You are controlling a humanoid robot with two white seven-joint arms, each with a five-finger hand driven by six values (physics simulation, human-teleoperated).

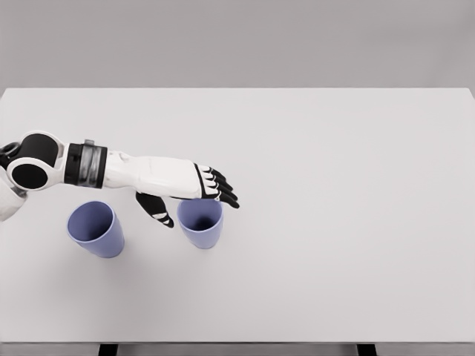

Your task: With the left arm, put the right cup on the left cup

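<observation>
Head view: left hand (194,187) fingers (223,187) spread over right cup (200,224), hiding its far rim, prob. not touching; left cup (96,229) apart.

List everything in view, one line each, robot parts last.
Table: one, white, fills most of the view.
Left cup: one, lilac, upright, near the table's front left.
Right cup: one, lilac, upright, just right of the left cup, apart from it.
Left arm: one, white with dark joints, comes in from the left edge.
Left robot hand: one, white with black fingers, spread open above the right cup's rim, thumb between the cups, holding nothing.
</observation>
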